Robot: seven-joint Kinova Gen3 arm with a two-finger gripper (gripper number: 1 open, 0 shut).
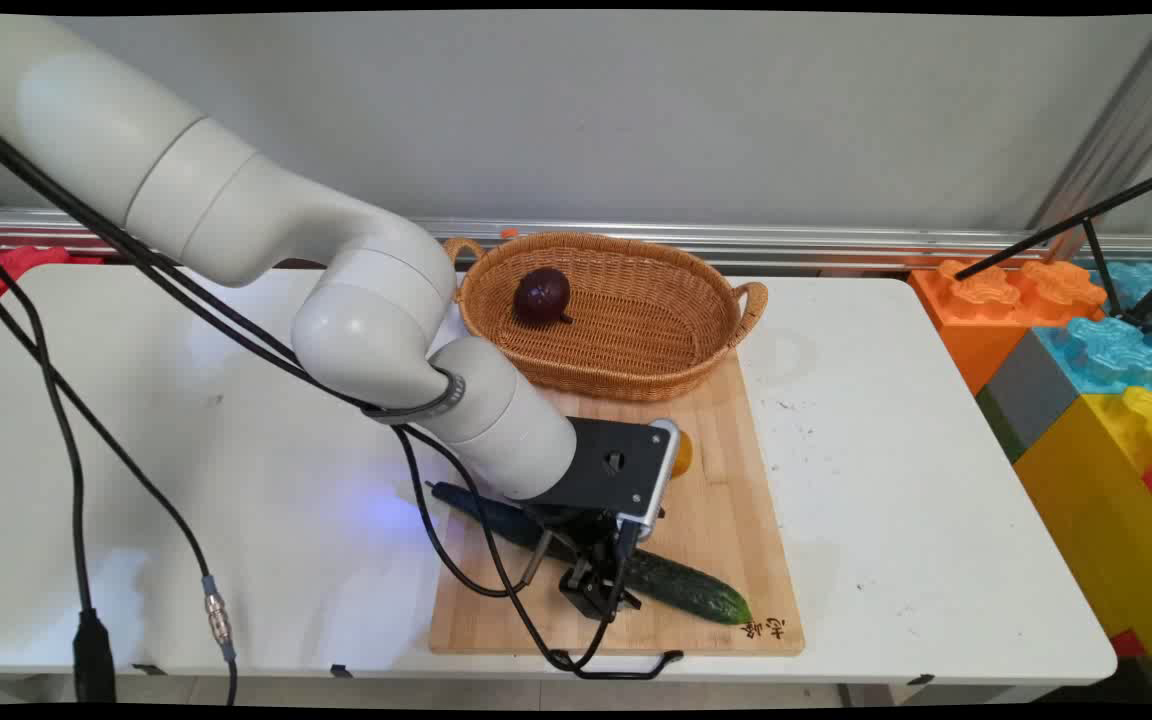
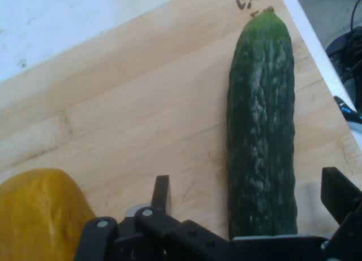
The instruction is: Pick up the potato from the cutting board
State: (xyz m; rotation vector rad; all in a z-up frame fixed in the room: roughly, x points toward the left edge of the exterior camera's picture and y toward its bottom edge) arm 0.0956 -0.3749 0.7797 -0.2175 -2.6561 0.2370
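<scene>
A dark green cucumber [image 1: 696,592] [image 2: 263,120] lies along the near part of a wooden cutting board [image 1: 726,500] [image 2: 141,103]. My gripper [image 1: 598,590] [image 2: 250,185] is down over the cucumber's middle and stands open. One finger is on each side of the cucumber, with a gap left on both sides. A yellow-orange fruit [image 1: 682,455] [image 2: 39,216] rests on the board just behind the hand, and the wrist hides most of it in the main view.
A wicker basket [image 1: 636,375] with two handles sits at the board's far end, with a dark purple round fruit [image 1: 542,296] inside. Large coloured toy blocks [image 1: 1086,340] stand past the white table's [image 1: 886,450] right edge. Black cables hang over the near edge.
</scene>
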